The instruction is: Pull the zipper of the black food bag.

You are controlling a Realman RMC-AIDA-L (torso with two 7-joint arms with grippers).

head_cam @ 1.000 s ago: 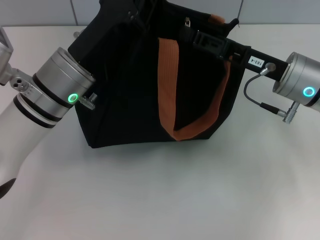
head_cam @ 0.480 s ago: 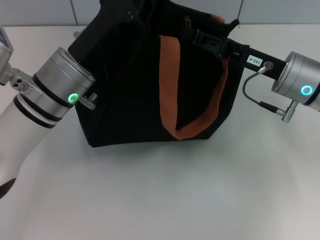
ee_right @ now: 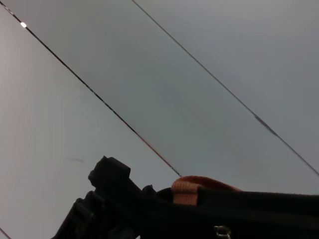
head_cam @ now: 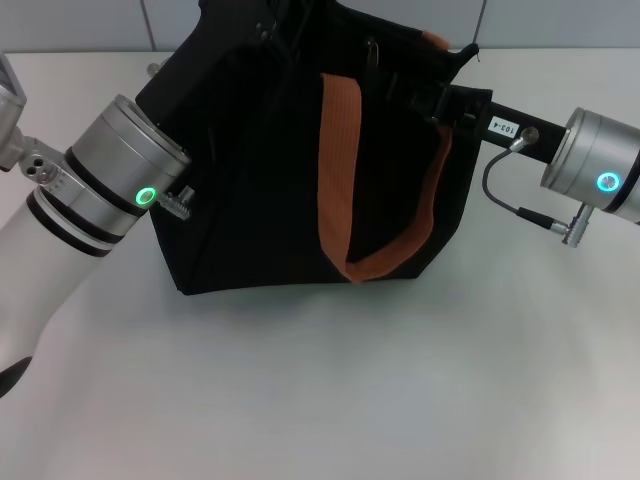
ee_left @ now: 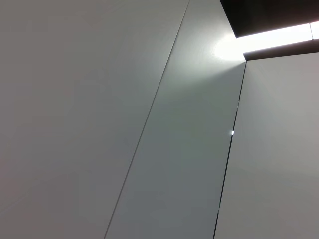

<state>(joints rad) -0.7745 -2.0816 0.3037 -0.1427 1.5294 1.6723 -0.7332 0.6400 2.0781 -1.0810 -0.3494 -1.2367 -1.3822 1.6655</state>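
Right pincer (head_cam: 415, 92) sits on the bag (head_cam: 260, 200) top at about 1 o'clock, beside the zipper (head_cam: 372, 50); can't tell its grip. Pull along the zip line while left pincer (head_cam: 265, 30) braces at 11.

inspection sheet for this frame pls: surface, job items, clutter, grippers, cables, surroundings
Surface: white table, bare in front of the bag.
Job items: black food bag upright; orange strap hangs down its front; zipper pull at the top edge.
Clutter: nothing seen.
Grippers: right gripper at the bag's top near the zipper; left gripper against the bag's other side, hidden.
Cables: black cable loops by the right wrist.
Surroundings: pale panelled wall.
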